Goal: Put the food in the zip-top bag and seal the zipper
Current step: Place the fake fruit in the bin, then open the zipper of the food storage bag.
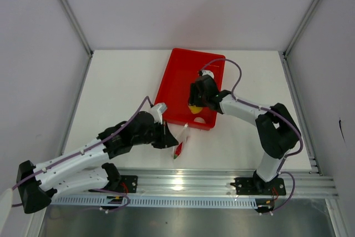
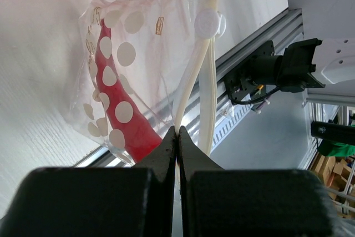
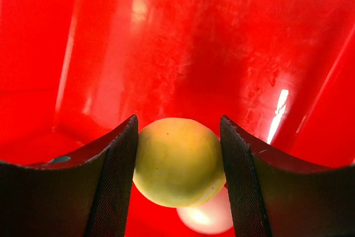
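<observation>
My left gripper is shut on the pale zipper strip of the zip-top bag and holds it up near the table's front edge. The bag is clear with white dots, and the red chili pepper lies inside it. My right gripper reaches into the red tray, with both fingers against the sides of the yellow fruit. The pale ball lies in the tray just below the fruit.
A metal rail runs along the table's front edge, close under the hanging bag. The right arm's base stands on it. Grey walls enclose the white table on three sides.
</observation>
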`<state>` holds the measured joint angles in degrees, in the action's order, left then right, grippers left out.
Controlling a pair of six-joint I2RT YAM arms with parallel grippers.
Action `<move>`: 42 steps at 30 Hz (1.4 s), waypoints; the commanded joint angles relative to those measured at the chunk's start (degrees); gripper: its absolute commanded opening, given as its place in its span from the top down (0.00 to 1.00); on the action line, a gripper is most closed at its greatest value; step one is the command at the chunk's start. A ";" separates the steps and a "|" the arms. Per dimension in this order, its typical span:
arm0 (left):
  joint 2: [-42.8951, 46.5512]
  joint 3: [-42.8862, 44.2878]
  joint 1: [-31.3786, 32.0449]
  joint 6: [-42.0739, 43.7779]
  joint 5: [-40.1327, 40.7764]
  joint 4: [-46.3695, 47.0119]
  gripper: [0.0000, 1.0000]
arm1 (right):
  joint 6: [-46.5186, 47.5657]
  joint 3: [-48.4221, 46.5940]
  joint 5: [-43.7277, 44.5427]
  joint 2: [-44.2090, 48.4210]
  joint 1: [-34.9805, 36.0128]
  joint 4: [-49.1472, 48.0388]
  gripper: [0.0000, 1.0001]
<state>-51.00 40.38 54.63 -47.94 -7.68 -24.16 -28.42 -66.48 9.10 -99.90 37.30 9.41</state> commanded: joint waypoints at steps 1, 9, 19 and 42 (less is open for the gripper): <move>0.12 2.86 0.39 1.36 -0.93 1.57 0.99 | 0.13 -3.39 -0.49 -2.58 0.49 2.36 0.68; -0.94 3.21 0.39 2.15 -1.46 1.57 0.99 | 0.74 -3.66 2.05 -3.46 1.81 3.77 0.45; -3.75 5.41 0.39 1.89 -0.32 1.75 0.99 | -0.40 -3.13 6.98 6.89 3.39 11.93 0.09; -6.65 7.26 0.39 -2.86 3.99 2.54 0.99 | -27.74 13.83 13.04 39.78 33.01 22.06 0.34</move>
<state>-57.89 45.50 54.72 -49.56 -4.27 -24.01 -53.04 -52.75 17.50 -59.29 69.89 31.22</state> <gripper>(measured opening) 0.004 0.670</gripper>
